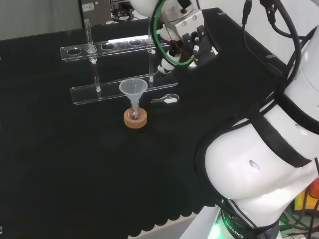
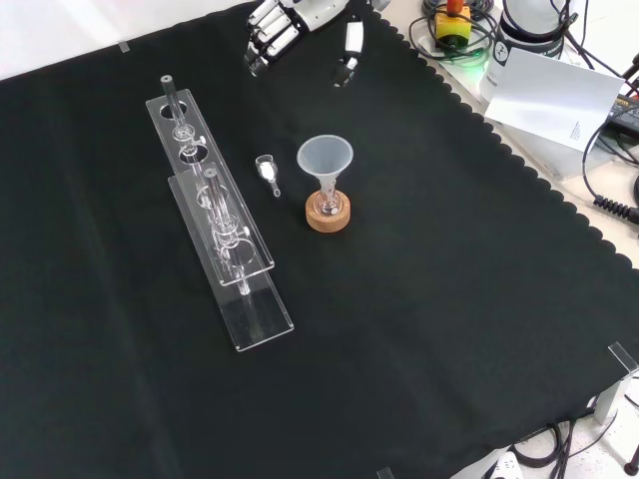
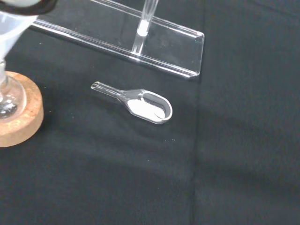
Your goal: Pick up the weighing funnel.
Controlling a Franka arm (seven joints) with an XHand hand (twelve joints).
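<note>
Presently weighing funnel is seen flat on table, just beside funnel. Hand is held well apart from funnel, fingers relaxed, empty. Piece is judged light, slippery, brittle; bowl sides are best pinched.

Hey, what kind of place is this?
Most likely a chemistry lab bench rigged for robot work: a clear test-tube rack, a funnel standing in a small flask on a cork ring, and a weighing funnel lying on black cloth.
</note>
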